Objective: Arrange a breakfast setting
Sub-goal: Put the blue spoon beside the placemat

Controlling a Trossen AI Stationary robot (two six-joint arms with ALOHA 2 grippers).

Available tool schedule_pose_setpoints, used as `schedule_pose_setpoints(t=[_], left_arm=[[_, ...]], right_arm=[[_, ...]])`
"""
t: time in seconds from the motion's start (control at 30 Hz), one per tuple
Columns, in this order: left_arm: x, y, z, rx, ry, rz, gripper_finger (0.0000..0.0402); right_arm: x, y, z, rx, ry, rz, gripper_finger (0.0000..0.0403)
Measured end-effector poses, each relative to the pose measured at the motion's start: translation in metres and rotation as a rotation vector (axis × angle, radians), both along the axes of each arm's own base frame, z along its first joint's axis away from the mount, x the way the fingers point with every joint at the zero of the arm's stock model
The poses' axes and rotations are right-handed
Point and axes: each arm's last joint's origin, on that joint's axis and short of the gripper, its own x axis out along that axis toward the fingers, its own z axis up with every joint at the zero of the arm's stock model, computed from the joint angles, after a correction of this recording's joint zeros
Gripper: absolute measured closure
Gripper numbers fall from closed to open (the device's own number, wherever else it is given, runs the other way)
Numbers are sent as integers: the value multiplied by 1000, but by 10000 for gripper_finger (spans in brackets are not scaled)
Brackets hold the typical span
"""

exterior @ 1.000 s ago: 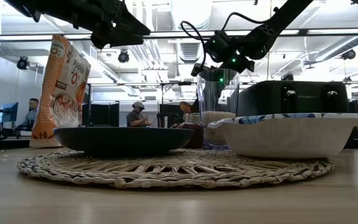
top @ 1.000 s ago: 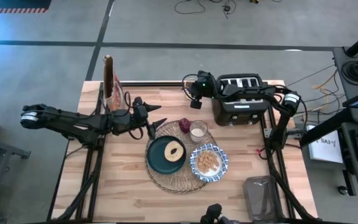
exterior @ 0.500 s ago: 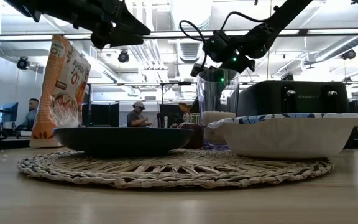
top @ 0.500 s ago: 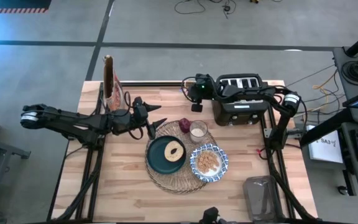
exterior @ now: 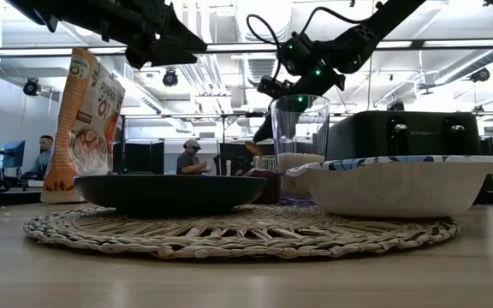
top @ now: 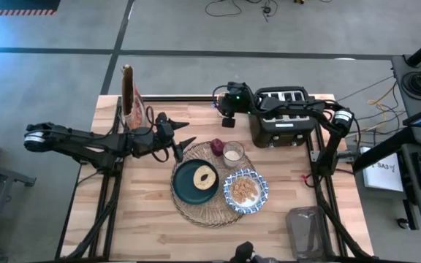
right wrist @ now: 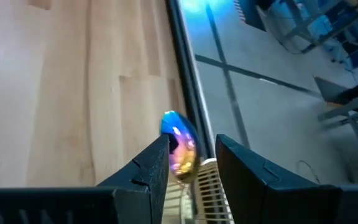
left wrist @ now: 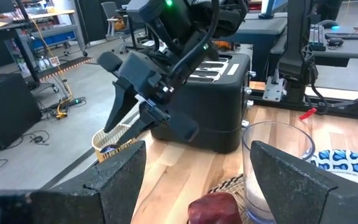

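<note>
Right gripper (right wrist: 192,151) has lifted back from the glass (top: 233,153), part open near a shiny spoon (right wrist: 178,142) in the basket. Left gripper (top: 188,144) hangs wide open by the mat (top: 196,212). I'd say the spoon still needs placing.

My right tool (top: 222,115) has lifted higher and drawn back from the glass (top: 233,153) toward the tabletop's (top: 159,219) far edge beside the toaster (top: 283,117), with an iridescent spoon (right wrist: 179,147) standing in the basket ahead of its fingers, which have eased a little wider.
</note>
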Motion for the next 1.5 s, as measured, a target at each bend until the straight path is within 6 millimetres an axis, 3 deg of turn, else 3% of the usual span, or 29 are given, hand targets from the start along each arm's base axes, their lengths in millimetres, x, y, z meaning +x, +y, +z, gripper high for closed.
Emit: schedule_pose_setpoints(t=[0.5, 0.73, 1.0, 1.2, 1.5], left_arm=[[0, 2, -1, 7, 14, 5, 129], [11, 18, -21, 34, 133, 60, 129], [28, 42, -43, 159, 236, 113, 129], [34, 62, -53, 201, 268, 106, 129], [60, 70, -42, 284, 372, -44, 129]], right_arm=[[0, 1, -2, 41, -9, 18, 280], [-1, 2, 23, 20, -38, -37, 280], [-11, 7, 43, 136, 71, -88, 280], [-21, 9, 42, 149, 202, -185, 280], [-40, 17, 56, 278, 194, -400, 280]])
